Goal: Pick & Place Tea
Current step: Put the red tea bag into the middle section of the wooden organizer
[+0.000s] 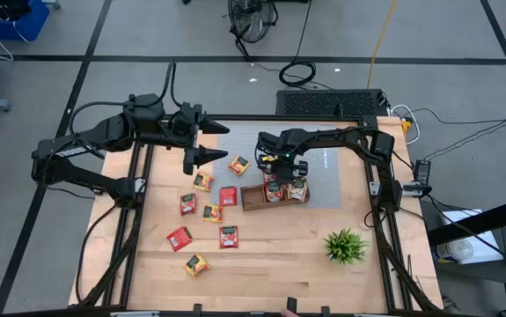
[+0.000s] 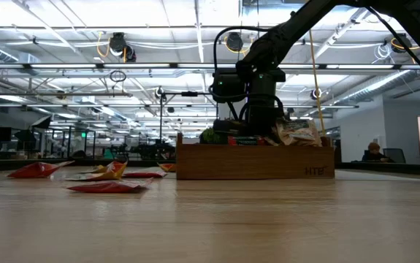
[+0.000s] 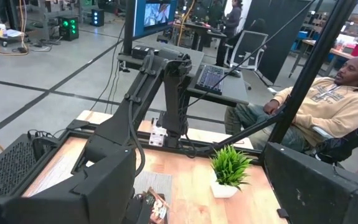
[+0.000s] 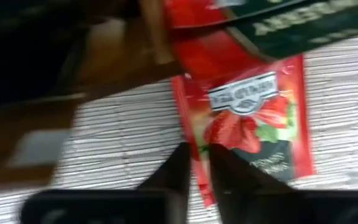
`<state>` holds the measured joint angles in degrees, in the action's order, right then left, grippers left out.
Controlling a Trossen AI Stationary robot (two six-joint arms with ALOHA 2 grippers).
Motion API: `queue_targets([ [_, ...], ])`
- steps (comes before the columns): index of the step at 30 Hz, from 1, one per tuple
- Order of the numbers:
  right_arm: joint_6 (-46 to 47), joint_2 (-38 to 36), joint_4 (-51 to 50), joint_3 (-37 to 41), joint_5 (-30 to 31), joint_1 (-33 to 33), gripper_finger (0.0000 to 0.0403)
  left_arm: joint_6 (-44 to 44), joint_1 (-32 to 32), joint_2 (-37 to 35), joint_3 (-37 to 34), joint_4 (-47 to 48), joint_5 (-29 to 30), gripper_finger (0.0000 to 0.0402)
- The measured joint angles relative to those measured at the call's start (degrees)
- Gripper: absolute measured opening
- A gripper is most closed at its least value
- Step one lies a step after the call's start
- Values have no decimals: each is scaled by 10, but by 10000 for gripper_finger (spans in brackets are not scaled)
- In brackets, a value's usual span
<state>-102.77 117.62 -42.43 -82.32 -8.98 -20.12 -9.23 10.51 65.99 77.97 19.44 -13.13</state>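
Note:
Several red and orange-yellow tea sachets point(image 1: 228, 195) lie loose on the wooden table, left of the brown tray point(image 1: 254, 201), which holds more sachets point(image 1: 298, 189). My right gripper point(image 1: 275, 174) points down at the tray's far side and is shut on a red strawberry-label sachet point(image 4: 253, 130). That sachet lies flat on the grey ribbed mat point(image 4: 116, 137), its upper end under a dark green sachet point(image 4: 291, 25). My left gripper point(image 1: 195, 145) hangs open above the table's far left, with nothing between its fingers. My right gripper pinches one long side edge point(image 4: 198, 163) of the red sachet between its two fingertips, near a corner. The fingers come from above, pointing steeply down. The sachet still lies flat on the mat beside the tray.
A spiky green plant point(image 1: 345, 246) in a white pot stands at the near right. The grey mat point(image 1: 323, 163) covers the far middle of the table. Bare wood shows along the near edge. A person point(image 3: 328, 106) sits beyond the table's right side.

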Motion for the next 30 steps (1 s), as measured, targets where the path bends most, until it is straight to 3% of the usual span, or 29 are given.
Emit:
queue_targets([
  [6, 13, -1, -3, 1, 0, -1, 2, 0, 0, 0, 0, 0, 0, 351],
  [27, 51, -104, 51, 2, 18, -13, 0, 0, 0, 0, 0, 0, 0, 351],
  [30, 105, -108, 89, 2, 23, -12, 0, 0, 0, 0, 0, 0, 0, 351],
])
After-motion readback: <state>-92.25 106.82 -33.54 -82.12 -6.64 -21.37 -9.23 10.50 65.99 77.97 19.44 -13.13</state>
